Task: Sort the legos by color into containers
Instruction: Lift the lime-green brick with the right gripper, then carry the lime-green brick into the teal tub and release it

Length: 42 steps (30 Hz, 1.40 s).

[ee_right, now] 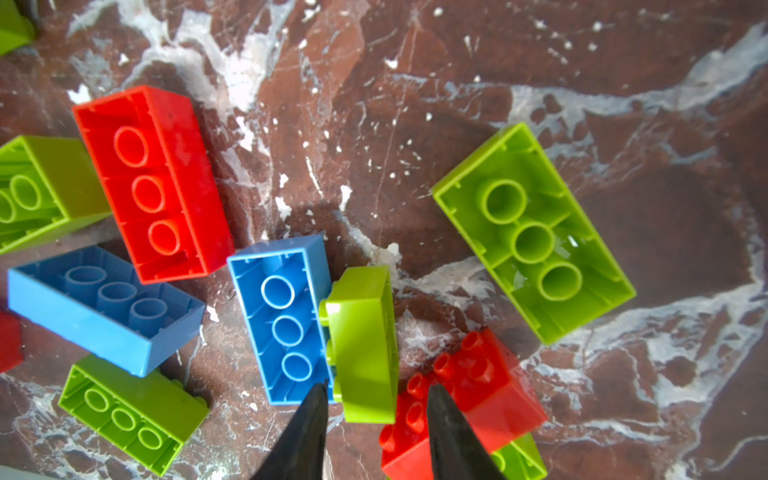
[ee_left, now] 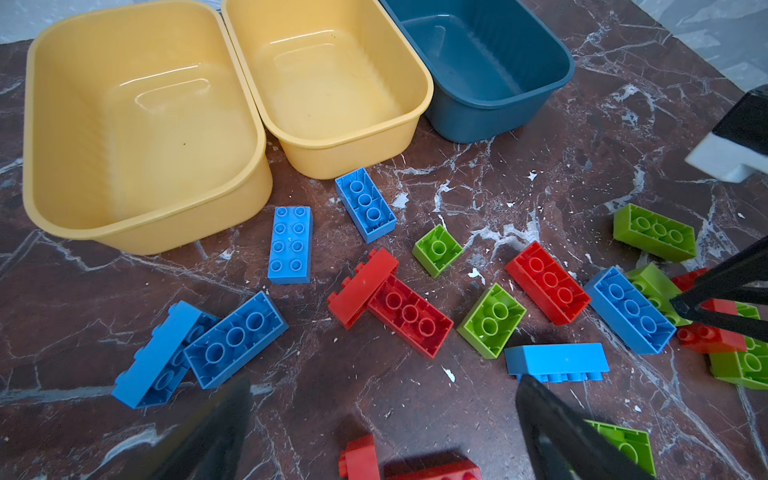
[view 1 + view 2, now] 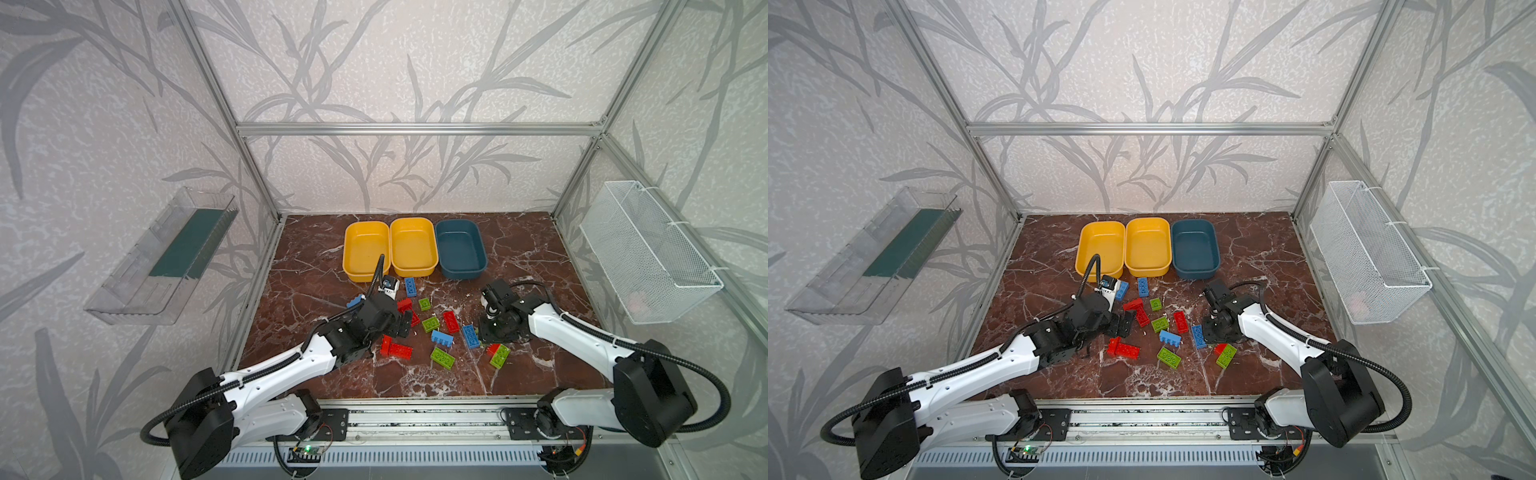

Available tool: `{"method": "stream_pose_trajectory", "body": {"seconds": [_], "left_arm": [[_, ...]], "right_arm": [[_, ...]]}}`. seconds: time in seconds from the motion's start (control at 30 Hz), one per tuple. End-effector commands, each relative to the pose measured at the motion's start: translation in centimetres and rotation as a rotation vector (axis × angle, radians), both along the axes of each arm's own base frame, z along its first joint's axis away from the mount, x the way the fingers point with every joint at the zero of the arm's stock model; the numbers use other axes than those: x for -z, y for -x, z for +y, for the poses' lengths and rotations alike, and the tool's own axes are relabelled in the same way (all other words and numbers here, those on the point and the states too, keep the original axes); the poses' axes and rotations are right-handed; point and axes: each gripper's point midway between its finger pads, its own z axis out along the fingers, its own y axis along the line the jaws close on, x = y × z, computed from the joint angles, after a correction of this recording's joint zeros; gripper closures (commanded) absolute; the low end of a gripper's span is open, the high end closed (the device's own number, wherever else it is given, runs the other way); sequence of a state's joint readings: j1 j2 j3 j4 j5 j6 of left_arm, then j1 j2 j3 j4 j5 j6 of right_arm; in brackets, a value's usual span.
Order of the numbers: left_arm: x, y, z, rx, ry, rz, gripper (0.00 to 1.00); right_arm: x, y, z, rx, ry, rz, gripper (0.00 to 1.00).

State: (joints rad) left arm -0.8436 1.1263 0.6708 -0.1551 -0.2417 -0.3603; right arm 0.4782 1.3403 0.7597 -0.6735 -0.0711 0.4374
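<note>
**Operator:** Entry 1. Where do the tubs stand?

**Observer:** You have 3 shallow rounded-rectangular plastic tubs in a row at the far side of the red-brown marbled tabletop (image 3: 291,291). The left yellow tub (image 3: 365,253) and the middle yellow tub (image 3: 412,247) touch side by side. The dark teal-blue tub (image 3: 460,249) is just beside them on the right. All 3 are empty.

**Operator:** Entry 2. And the bricks?

**Observer:** Your small studded plastic lego bricks (image 3: 451,322), in blue, red and lime green, lie scattered on the tabletop in front of the tubs, between the 2 arms. Many lie hollow side up.

**Operator:** Entry 3. Left side?

**Observer:** Your left gripper (image 2: 380,392) hangs over the left part of the scatter with its jaws spread wide and nothing between them.

**Operator:** Entry 4. Right side?

**Observer:** Your right gripper (image 1: 376,388) is low over the right edge of the scatter. Its jaws stand narrowly apart on either side of the end of a lime green brick (image 1: 361,345) standing on its long side. That brick touches a blue brick (image 1: 286,324) lying hollow side up. 1 fingertip sits over a red brick (image 1: 478,386), studs up. I cannot tell whether the jaws pinch the lime green brick.
</note>
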Motion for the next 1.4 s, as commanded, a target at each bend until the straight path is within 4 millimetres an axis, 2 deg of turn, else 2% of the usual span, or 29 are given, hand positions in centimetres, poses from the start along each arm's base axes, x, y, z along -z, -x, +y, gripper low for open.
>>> {"method": "stream_pose_trajectory", "body": {"seconds": [0.0,0.27,0.53,0.7,0.87,1.03,1.17,1.37], "left_arm": [[-1.1,-0.1,0.1,-0.012,0.015,-0.019,0.01],[-0.9,-0.1,0.2,-0.02,0.008,-0.014,0.01],[-0.8,-0.2,0.2,-0.022,0.005,-0.013,0.01],[-0.8,-0.3,0.2,-0.023,0.0,-0.016,0.01],[-0.8,-0.4,0.1,-0.022,-0.002,-0.017,0.01],[-0.9,-0.6,-0.1,-0.019,-0.009,-0.02,0.01],[-0.9,-0.8,-0.4,-0.013,-0.013,-0.016,0.01],[-0.8,-1.0,-1.3,0.004,-0.004,0.0,0.01]], "right_arm": [[0.3,0.2,0.3,-0.007,-0.027,0.013,0.61],[0.8,0.2,0.7,-0.01,-0.04,0.023,0.62],[1.1,-0.2,0.3,0.003,-0.021,0.025,0.71],[0.7,-0.5,0.2,0.009,-0.038,0.016,0.79],[-0.2,-1.0,0.4,0.001,-0.048,0.003,0.83],[-2.4,-2.9,1.1,-0.008,-0.073,-0.047,0.84],[-4.5,-5.5,1.8,-0.015,-0.099,-0.095,0.84],[-7.8,-11.4,2.9,-0.003,-0.152,-0.174,0.83]]}}
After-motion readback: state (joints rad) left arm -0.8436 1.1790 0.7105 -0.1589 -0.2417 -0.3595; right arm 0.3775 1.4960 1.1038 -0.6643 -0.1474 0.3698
